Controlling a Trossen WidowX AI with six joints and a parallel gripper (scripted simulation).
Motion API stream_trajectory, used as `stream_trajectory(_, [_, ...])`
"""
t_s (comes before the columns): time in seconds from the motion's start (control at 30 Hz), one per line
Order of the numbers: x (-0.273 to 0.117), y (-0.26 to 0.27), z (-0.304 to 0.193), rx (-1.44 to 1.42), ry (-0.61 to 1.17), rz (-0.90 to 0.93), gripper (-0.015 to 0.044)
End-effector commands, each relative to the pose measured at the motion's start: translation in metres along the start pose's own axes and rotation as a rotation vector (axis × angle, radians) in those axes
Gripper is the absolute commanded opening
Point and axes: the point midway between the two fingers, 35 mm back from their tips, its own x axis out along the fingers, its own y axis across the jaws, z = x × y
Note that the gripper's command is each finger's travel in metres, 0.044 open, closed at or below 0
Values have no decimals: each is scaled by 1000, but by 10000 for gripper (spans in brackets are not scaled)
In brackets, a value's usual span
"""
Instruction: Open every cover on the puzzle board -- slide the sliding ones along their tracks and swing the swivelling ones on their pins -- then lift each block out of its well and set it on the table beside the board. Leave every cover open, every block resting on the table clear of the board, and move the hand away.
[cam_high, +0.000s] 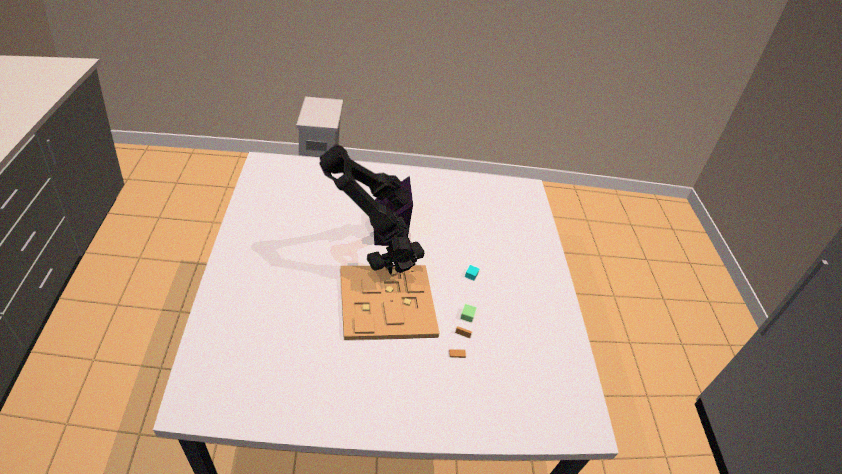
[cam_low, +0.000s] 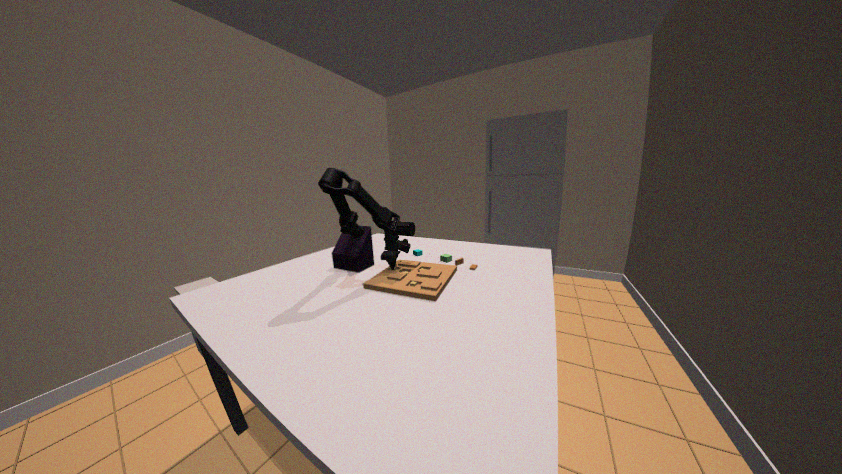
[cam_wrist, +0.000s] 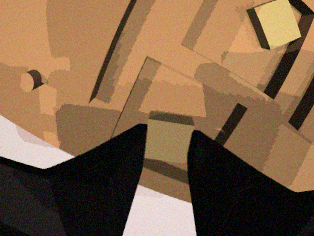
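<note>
The wooden puzzle board (cam_high: 349, 294) (cam_wrist: 25, 30) lies on the table in front of the arm. My gripper (cam_high: 395, 273) (cam_low: 393, 269) (cam_wrist: 168, 135) is down at the board's back edge, shut on a pale yellow block (cam_wrist: 170, 141) at a square well. Other pale yellow blocks (cam_high: 388, 289) (cam_high: 407, 301) (cam_high: 365, 306) sit in uncovered wells. Raised covers (cam_high: 371, 286) (cam_high: 363, 322) (cam_high: 394, 313) stand beside the wells. A cyan block (cam_high: 471, 272) (cam_low: 417, 252), a green block (cam_high: 468, 313) (cam_low: 446, 257) and two orange-brown blocks (cam_high: 463, 332) (cam_high: 457, 353) rest on the table, clear of the board.
The arm's dark base (cam_low: 352, 252) stands behind the board. A small round pin (cam_wrist: 27, 81) sticks up from the board near the gripper. A further raised cover (cam_high: 415, 285) lies at the board's back right.
</note>
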Motion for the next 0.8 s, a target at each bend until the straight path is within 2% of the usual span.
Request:
stream_trajectory(0.0, [-7,-1,4,9,-10,0,80])
stream_trajectory(0.77, [-36,1,3,4,-9,-2,80])
